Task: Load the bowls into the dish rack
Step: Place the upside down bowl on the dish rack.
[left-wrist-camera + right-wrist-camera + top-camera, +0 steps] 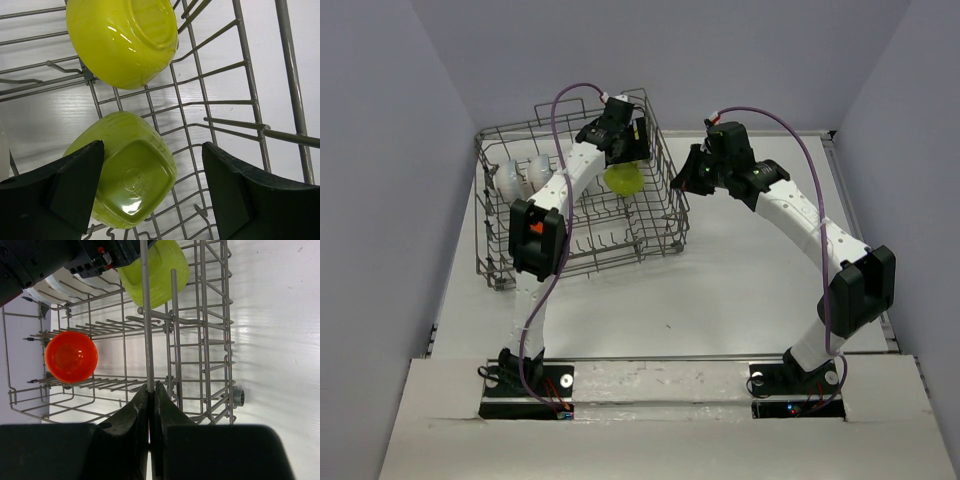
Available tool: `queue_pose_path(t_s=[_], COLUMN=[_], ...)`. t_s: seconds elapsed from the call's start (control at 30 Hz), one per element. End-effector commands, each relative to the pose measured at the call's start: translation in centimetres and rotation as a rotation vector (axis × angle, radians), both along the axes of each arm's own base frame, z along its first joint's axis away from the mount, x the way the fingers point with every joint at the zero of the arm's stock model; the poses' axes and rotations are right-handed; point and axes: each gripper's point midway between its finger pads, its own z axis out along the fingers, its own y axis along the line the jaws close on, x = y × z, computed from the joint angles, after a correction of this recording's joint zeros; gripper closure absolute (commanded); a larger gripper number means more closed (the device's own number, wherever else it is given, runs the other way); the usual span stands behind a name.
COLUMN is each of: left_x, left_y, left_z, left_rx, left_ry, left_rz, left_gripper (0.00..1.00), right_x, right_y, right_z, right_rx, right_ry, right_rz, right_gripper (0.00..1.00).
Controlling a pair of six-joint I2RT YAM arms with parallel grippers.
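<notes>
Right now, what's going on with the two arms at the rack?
The left gripper hangs open inside the dish rack, over a green bowl lying base-up on the wires, next to a yellow bowl. The right gripper is shut on the top rim wire at the rack's side. White bowls and an orange bowl sit in the rack too.

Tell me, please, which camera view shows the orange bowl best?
The right wrist view: the orange bowl shows whole there, among the tines of the dish rack. In the top view the left arm covers it, leaving at most an orange speck. The left wrist view does not show it.
</notes>
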Motion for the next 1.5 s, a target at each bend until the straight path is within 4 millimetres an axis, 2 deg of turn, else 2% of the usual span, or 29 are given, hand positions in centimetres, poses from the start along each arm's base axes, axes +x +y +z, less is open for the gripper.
queue_pose_path(t_s=[0.0, 0.33, 1.1, 1.47], left_x=[-0.2, 0.2, 0.1, -0.2], left_y=[-1.8, -2.1, -4.1, -5.1], left_z=[1.6, 3.5, 2.5, 1.3], left_rx=[-0.029, -0.044, -0.058, -0.071], left_ry=[-0.025, -0.081, -0.074, -0.051], left_rz=[-0.045, -0.05, -0.102, -0.132], left_gripper=[0.12, 0.12, 0.12, 0.12], right_x=[0.5, 0.4, 0.3, 0.3], right_y=[-4.9, -5.0, -5.0, -5.0], right_z=[-2.5, -2.5, -2.9, -3.1], right_rx=[-0.122, -0.124, -0.13, -0.133], right_ry=[0.063, 0.063, 0.068, 0.072], right_rz=[-0.154, -0.153, -0.152, -0.151], right_gripper=[0.99, 0.99, 0.99, 0.99])
